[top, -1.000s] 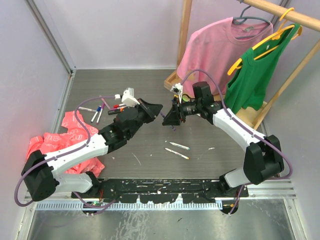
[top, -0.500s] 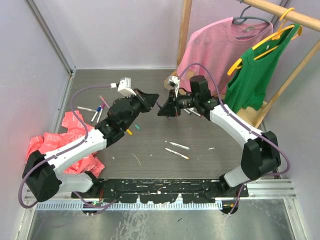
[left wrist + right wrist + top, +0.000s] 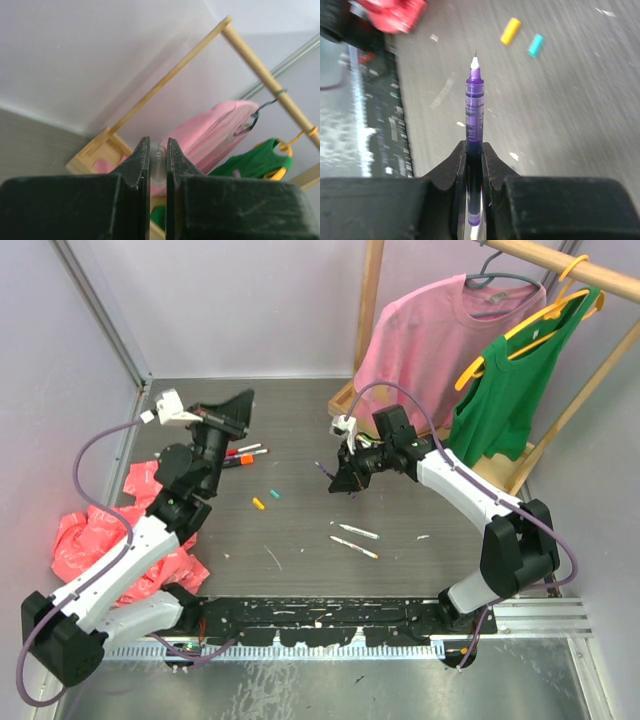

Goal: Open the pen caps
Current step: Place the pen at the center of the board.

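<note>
In the right wrist view my right gripper [image 3: 474, 147] is shut on a purple pen [image 3: 474, 95] whose fine tip is bare and points away from the table. From above, that gripper [image 3: 335, 478] hangs over the table's middle. My left gripper [image 3: 238, 408] is raised at the far left, well apart from it. In the left wrist view it [image 3: 158, 143] is shut on a small pale pen cap [image 3: 158, 156]. A yellow cap [image 3: 258, 504] and a teal cap [image 3: 274, 496] lie loose on the table between the arms. Two pens [image 3: 356, 540] lie below the right gripper.
More pens [image 3: 243, 454] lie at the back left beside the left arm. A crumpled red cloth [image 3: 140, 515] covers the left side. A wooden rack [image 3: 372, 300] with a pink shirt [image 3: 440, 335] and a green shirt [image 3: 515, 390] stands at the back right.
The two grippers met at mid-table, then the left arm swung up and back to the left with the cap. The right gripper closed on the purple pen and shifted slightly right.
</note>
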Robot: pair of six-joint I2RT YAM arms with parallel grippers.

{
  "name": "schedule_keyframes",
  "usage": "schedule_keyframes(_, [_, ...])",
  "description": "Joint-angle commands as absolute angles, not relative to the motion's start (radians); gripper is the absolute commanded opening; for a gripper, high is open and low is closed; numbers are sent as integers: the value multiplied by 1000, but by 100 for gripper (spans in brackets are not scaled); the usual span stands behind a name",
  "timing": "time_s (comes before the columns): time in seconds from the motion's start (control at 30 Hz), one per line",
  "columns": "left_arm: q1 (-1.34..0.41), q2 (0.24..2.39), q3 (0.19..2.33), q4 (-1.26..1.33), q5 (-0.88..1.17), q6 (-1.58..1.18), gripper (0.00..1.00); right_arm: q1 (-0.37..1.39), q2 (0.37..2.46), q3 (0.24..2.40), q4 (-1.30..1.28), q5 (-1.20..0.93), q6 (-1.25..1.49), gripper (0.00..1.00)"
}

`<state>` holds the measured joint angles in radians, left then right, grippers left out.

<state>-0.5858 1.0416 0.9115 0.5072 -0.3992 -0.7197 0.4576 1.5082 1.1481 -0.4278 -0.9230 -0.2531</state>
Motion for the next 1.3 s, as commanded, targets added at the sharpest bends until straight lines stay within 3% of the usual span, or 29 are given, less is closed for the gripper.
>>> schedule_keyframes(0.0, [-578,928,724,532,-273,-713,0,462,1525,1184,-607,-575,-501,1])
schedule_keyframes(0.1, [-578,847,554,519,-238,-770,0,470,1557,1123,-622,-413,-509,1])
schedule_keyframes(0.33, [-577,769,360,505,-175,-928,0,494,1584,1073,-613,-280,-502,5])
schedule_keyframes(0.87, [-577,563,225,332,-185,-989,0,570,1725,1090,-649,-162,-517,14])
schedule_keyframes(1.27, [-578,565,212,305,-179,-1006,0,571,1731,1095,-675,-158,-522,25])
